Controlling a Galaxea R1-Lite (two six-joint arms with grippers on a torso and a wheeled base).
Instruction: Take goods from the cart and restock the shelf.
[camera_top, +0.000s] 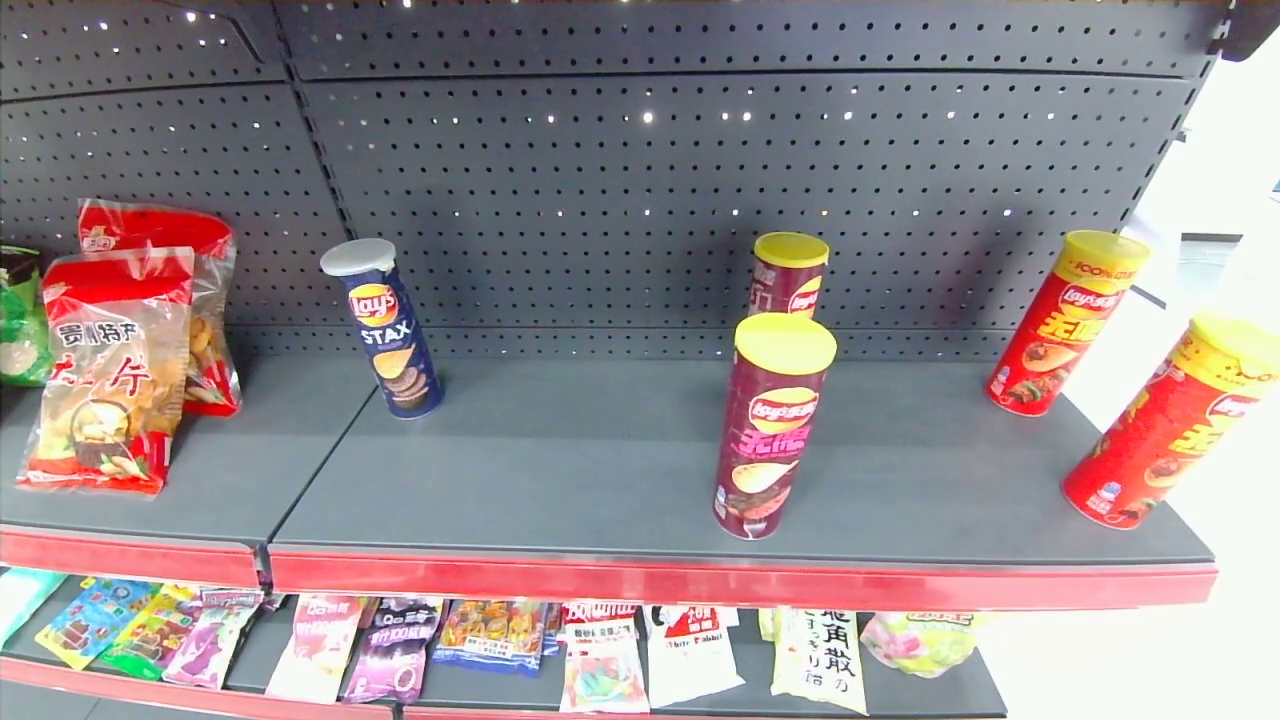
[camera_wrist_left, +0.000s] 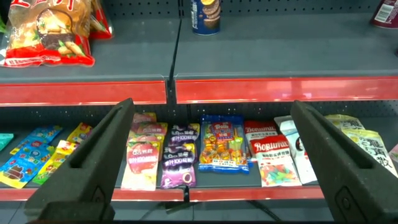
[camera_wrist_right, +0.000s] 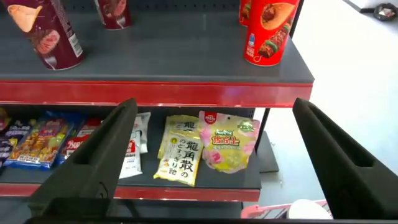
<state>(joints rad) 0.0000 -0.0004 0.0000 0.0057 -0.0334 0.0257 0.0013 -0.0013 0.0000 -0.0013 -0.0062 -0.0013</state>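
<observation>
The upper shelf (camera_top: 560, 470), grey with a red front edge, carries five chip cans, all standing on end and apart from one another. A blue can (camera_top: 385, 330) with a silver lid stands near the back at the left end of the wide shelf panel, just beside the seam with the next panel. A maroon can (camera_top: 772, 430) with a yellow lid stands near the front edge at about mid-length, and a second maroon can (camera_top: 789, 275) stands behind it at the back, close to the pegboard wall (camera_top: 640, 180). At the right end, one red can (camera_top: 1065, 325) stands toward the back and another red can (camera_top: 1170, 425) stands at the front right corner. On the left panel, two red-topped snack bags (camera_top: 105, 375) lean one behind the other, with a green bag (camera_top: 18, 320) at the far left edge. The lower shelf (camera_top: 930, 690) holds a row of flat candy packets (camera_top: 600, 650) lying along its length. The left gripper (camera_wrist_left: 211, 107) hangs in front of the shelves, facing the lower shelf below the panel seam; its jaws stand wide and hold nothing. The right gripper (camera_wrist_right: 214, 104) faces the right end of the lower shelf, below the corner red can, jaws likewise wide and empty.
</observation>
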